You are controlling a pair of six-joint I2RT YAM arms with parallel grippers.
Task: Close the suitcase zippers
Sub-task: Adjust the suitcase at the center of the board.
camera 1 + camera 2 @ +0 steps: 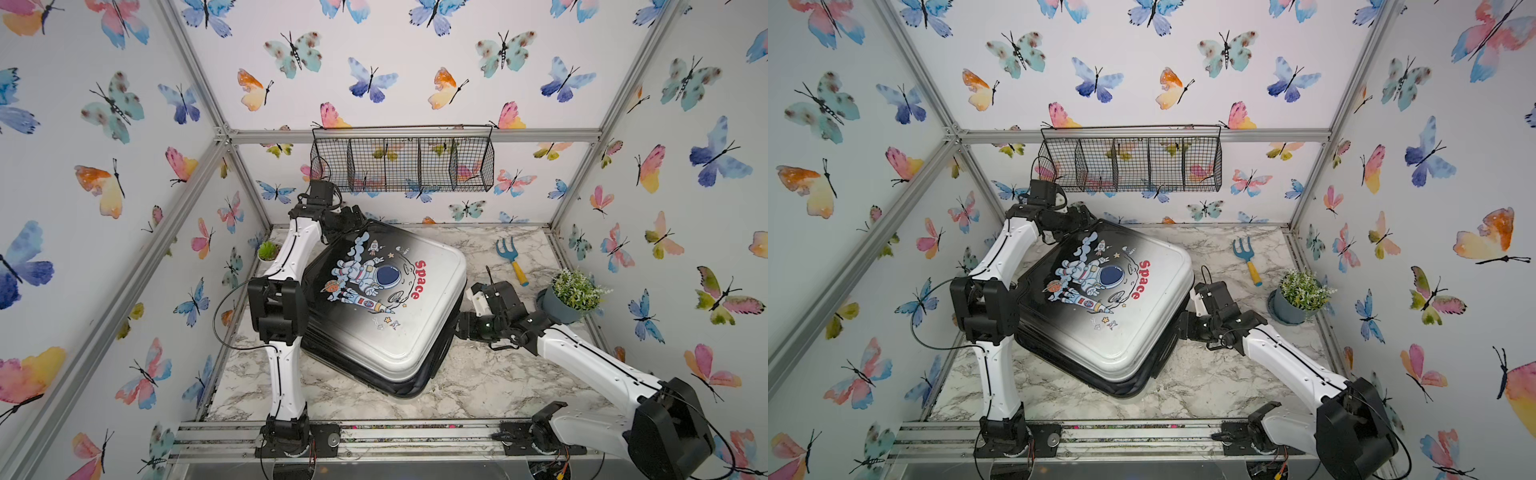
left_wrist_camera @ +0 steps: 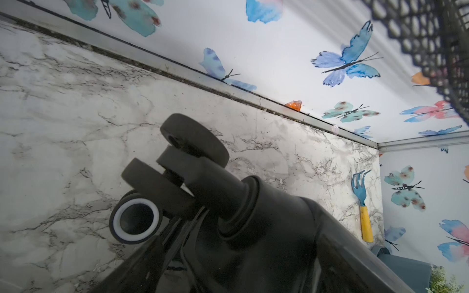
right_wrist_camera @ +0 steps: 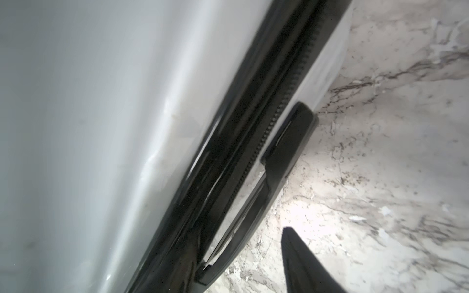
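Marbled grey-white surface [image 1: 478, 386] in a butterfly-papered booth carries the suitcase [image 1: 386, 291]. It lies flat and askew with its astronaut print up, the black end toward the back left corner and the white end toward the front edge. Its lid is down, so what it holds is hidden. The zippers [image 3: 275, 114] show in the right wrist view as a toothed black track between the pale shells, just beside a black side handle [image 3: 286, 147]. Black wheels [image 2: 195, 142] jut from the dark end.

Left end effector [image 1: 353, 217] sits at the suitcase's back corner with its jaws spread wide; whether they touch the shell I cannot tell. Right end effector [image 1: 460, 327] is against the suitcase's right side. One finger [image 3: 302, 263] shows free above the marble, and the jaws are about half open.

A wire basket [image 1: 403, 164] with several compartments hangs on the back wall. A grey pot [image 1: 559, 311] near the right edge holds a white-flowered plant [image 1: 577, 289], and a small white pot [image 1: 266, 258] at the back left corner holds green spikes. A blue hand rake [image 1: 512, 257] lies near the back right corner.
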